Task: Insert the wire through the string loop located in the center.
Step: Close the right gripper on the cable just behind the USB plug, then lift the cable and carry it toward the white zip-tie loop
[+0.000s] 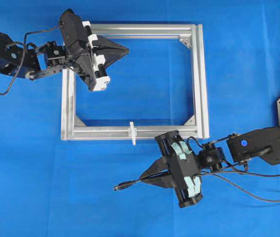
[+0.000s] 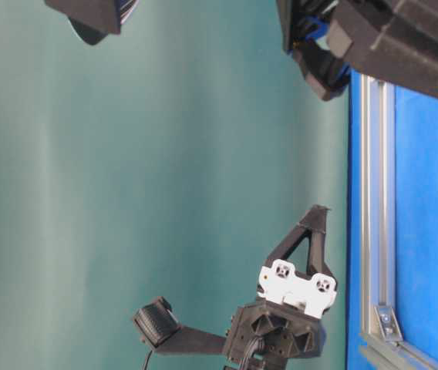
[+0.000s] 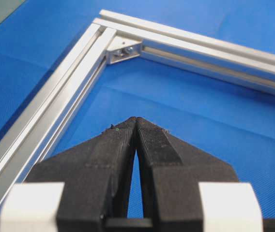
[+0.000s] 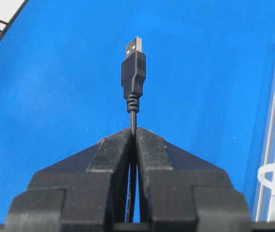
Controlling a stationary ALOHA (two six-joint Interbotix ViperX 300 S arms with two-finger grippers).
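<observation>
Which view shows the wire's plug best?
The right wrist view: the plug fills the middle, metallic tip clear, the right gripper pinching the wire just behind it. Overhead it is a small dark tip. The table-level and left wrist views miss it.

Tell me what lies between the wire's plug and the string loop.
Only bare blue cloth in the overhead view: the plug, held out by the right gripper, sits below the string loop on the frame bar.

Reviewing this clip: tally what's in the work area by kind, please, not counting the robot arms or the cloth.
Wire, black, USB plug at its tip: 1
String loop, white, on the near frame bar: 1
Aluminium frame, silver: 1
Corner brackets visible inside the frame: 3
Total: 6
</observation>
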